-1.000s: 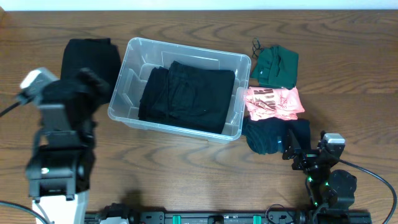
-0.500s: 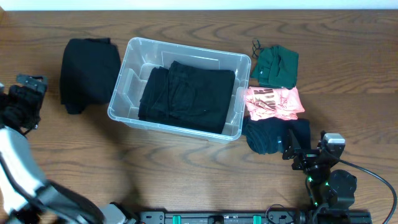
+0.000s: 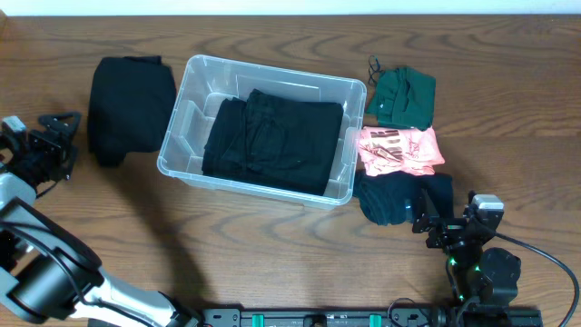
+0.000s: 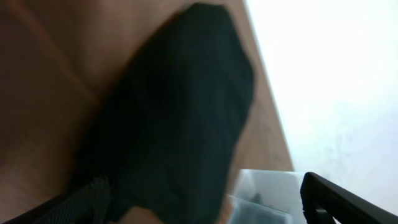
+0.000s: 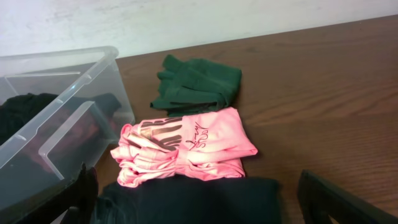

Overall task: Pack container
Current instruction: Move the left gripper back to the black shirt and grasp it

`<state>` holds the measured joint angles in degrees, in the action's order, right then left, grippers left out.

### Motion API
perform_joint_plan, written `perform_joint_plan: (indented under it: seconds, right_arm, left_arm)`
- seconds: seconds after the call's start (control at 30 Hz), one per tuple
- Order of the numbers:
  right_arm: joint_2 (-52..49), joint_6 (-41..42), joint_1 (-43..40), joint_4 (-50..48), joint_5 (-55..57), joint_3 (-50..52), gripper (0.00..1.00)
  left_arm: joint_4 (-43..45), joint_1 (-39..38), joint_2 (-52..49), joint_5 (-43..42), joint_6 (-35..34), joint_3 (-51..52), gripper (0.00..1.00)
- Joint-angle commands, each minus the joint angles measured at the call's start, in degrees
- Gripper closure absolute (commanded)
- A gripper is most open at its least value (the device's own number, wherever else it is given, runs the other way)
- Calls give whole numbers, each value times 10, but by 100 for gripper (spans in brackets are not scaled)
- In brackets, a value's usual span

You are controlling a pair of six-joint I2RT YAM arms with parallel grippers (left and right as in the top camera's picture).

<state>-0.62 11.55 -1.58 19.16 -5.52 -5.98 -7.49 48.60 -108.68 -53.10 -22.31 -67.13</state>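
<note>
The clear container [image 3: 180, 116] stands at the table's middle with black folded clothes [image 3: 272, 136] inside. A black folded garment [image 3: 127, 100] lies on the table left of it. My left gripper [image 3: 64, 141] is open and empty at the far left, facing that garment [image 4: 168, 112]; the container's corner [image 4: 267, 193] shows beyond it. My right gripper [image 3: 447, 220] is open and empty at the front right, just before a dark folded garment [image 3: 399, 198]. In the right wrist view the open jaws [image 5: 205, 211] flank that dark garment [image 5: 193, 199], with the container [image 5: 56, 81] to the left.
A pink folded garment [image 3: 398, 150] and a green folded garment [image 3: 404, 95] lie right of the container; both show in the right wrist view, pink [image 5: 186, 146] and green [image 5: 196, 81]. A white wall runs along the table's far edge.
My left arm has moved further out toward the far left table edge and lowered. The right arm and all clothes have not moved.
</note>
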Motion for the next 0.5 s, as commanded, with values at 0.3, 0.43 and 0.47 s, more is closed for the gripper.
perform_joint_plan:
  seconds: [0.3, 0.43, 0.47]
  right_arm:
    - [3, 4, 8, 1, 1, 1, 1]
    - [3, 4, 8, 1, 1, 1, 1]
    - [3, 4, 8, 1, 1, 1, 1]
  left_arm:
    - [4, -5, -73, 88, 52, -5, 2]
    - [13, -30, -98, 88, 58, -5, 2]
    - [14, -33, -100, 88, 57, -5, 2]
